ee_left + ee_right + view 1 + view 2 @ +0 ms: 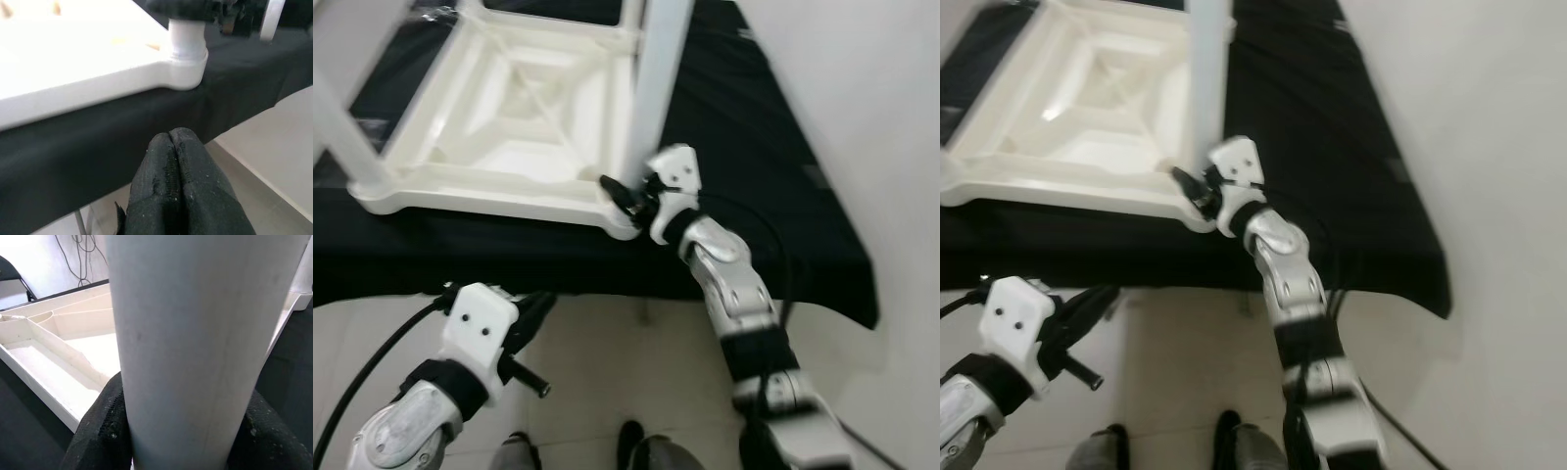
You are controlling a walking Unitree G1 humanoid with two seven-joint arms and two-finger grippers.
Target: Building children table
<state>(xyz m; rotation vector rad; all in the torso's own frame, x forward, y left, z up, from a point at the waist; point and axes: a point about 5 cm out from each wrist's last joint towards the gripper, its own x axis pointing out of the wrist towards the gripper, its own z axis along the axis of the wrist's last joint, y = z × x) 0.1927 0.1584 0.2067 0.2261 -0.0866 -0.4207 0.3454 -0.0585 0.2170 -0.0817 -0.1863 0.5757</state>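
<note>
Nearest the camera, at the bottom edge, the toes of two dark shoes (pixel 631 438) are seen on the pale floor (pixel 597 343). Just above them on the left, the left gripper (pixel 530 315) is held low in front of the black-covered table (pixel 773 196), below its near edge, with its two black fingers (pixel 178 166) pressed together on nothing. On the black cloth the white children's table top (pixel 509 117) lies upside down, its ribbed underside facing up and its near right corner close to the cloth's near edge. A white leg (pixel 656 88) stands upright in that corner, and the right gripper (pixel 628 199) is clamped around its base, one finger on either side. Another leg (pixel 347 137) rises at the near left corner. Open floor lies along the near side, and bare black cloth stretches to the right of the top.
</note>
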